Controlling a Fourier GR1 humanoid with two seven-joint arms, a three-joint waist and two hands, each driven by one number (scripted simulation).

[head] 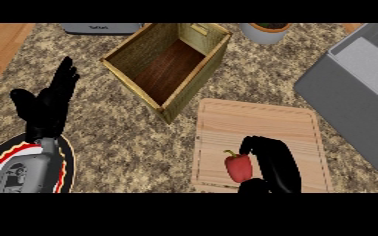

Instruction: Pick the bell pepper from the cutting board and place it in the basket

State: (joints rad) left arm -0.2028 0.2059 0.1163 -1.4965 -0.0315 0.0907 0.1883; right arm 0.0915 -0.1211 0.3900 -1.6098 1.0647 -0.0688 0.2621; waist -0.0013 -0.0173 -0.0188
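Right robot hand [272,164] curls beside the red pepper [238,167], touching it on the board [258,120] at 5 o'clock. Basket [167,66] stands at 11 o'clock. Left robot hand [46,105] rests open at 9 o'clock on the table [125,140].

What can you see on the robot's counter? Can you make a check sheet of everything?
Surface: speckled stone counter, wood strip at far left.
Job's things: red bell pepper lying on the cutting board; basket beyond it, nothing inside.
Clutter: grey appliance, pot, grey tray-like thing.
Hands: right hand beside the pepper, fingers curling toward it; left hand resting open at left, fingers up.
Cables: nothing seen.
Surroundings: nothing seen beyond the counter.
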